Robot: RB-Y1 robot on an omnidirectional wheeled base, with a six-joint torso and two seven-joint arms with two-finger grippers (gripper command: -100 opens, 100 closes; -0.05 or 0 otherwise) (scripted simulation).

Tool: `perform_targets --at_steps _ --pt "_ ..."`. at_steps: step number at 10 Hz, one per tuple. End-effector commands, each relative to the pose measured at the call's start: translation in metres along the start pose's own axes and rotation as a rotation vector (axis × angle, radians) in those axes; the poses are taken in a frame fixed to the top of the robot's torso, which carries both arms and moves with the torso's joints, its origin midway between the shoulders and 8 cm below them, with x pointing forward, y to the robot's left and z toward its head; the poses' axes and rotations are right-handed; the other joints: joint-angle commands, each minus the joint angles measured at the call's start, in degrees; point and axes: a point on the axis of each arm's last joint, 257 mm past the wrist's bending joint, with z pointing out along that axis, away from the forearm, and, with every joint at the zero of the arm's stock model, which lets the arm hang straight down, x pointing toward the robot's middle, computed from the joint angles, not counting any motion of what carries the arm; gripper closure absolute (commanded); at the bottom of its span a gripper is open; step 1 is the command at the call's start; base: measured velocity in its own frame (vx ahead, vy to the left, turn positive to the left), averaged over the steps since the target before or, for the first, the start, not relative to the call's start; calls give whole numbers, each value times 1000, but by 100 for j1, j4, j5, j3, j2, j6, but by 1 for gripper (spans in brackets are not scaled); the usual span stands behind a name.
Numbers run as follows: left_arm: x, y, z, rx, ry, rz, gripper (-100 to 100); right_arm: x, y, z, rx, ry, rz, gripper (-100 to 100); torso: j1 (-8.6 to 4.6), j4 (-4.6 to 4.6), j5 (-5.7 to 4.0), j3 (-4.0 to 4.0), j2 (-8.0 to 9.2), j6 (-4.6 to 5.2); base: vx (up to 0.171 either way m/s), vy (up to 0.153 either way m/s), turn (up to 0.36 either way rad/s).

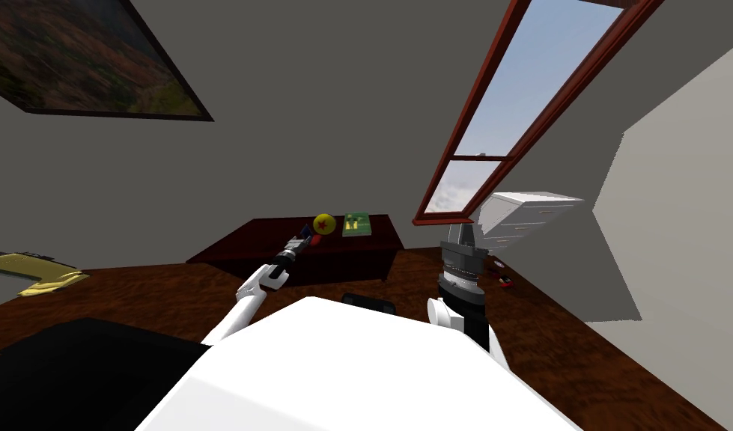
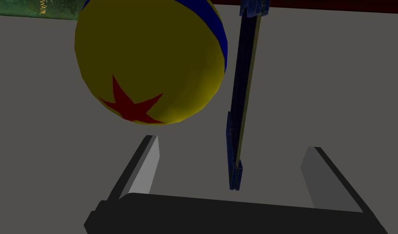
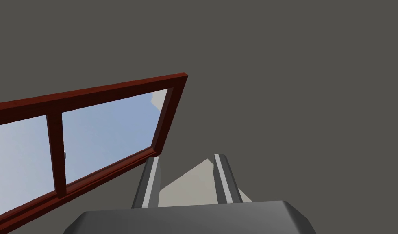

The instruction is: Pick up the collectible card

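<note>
The collectible card (image 2: 242, 93) is thin and dark blue and is seen edge-on. It stands between the two fingers of my left gripper (image 2: 231, 143), which is open and touches it on neither side. Close beside the card is a yellow ball (image 2: 149, 61) with a red star and a blue band. In the head view my left gripper (image 1: 301, 241) reaches over the near edge of a dark red table (image 1: 237, 251), just short of the ball (image 1: 324, 223). My right gripper (image 3: 185, 157) is raised on my right side, its fingers a narrow gap apart with nothing between them.
A green book (image 1: 356, 224) lies on the table just right of the ball. A white chest of drawers (image 1: 525, 213) stands at the right under a red-framed window. A small red object (image 1: 503, 280) lies on the wooden floor near it. A yellow thing (image 1: 35, 273) sits far left.
</note>
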Motion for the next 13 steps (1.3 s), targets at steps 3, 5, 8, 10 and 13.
perform_targets --at_steps 3,5,8,10,13 --pt "-5 -5 24 15 -12 0 -100 0 0 0 0 0 0 0 -8 3 -1 8 15 1 -49 -17 15" --pt "-10 -9 37 30 -19 14 -100 0 0 0 0 0 0 0 0 0 0 0 1 0 -23 -7 12" --pt "3 -2 44 9 8 -1 -100 0 0 0 0 0 0 0 -4 2 -1 6 10 0 -37 -10 4" --pt "-14 -10 63 30 -18 10 -100 0 0 0 0 0 0 0 -5 2 -1 6 11 0 -57 -17 25" --pt "-25 -13 85 36 -28 13 -100 0 0 0 0 0 0 0 -7 3 -2 9 17 0 -57 -17 13"
